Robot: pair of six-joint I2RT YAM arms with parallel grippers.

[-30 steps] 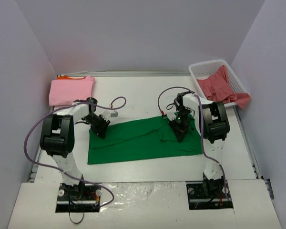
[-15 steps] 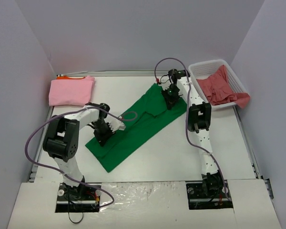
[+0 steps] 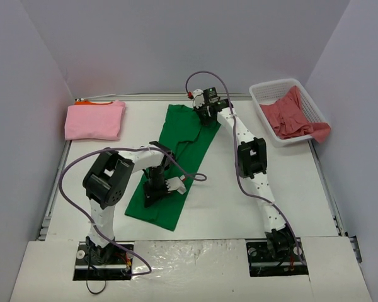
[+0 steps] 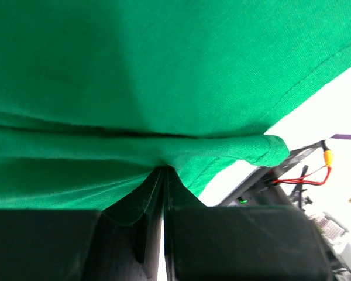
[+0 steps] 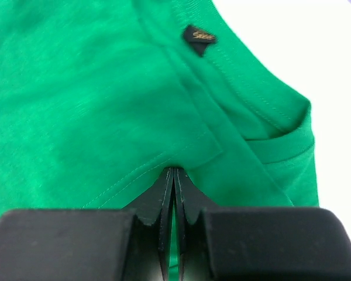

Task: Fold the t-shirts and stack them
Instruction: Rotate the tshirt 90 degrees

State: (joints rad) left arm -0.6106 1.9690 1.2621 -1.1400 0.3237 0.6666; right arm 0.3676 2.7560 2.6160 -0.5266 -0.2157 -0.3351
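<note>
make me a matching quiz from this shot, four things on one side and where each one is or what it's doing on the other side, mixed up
Things:
1. green t-shirt
2. pink t-shirt
3. coral red t-shirt
4. right gripper

Places or states:
A. lying in the white basket at the far right
B. folded at the far left of the table
C. shut on the far end of the green cloth
D. spread in a long strip across the middle, pinched at both ends

Pairs: 1-D, 2-B, 3-A, 4-C
</note>
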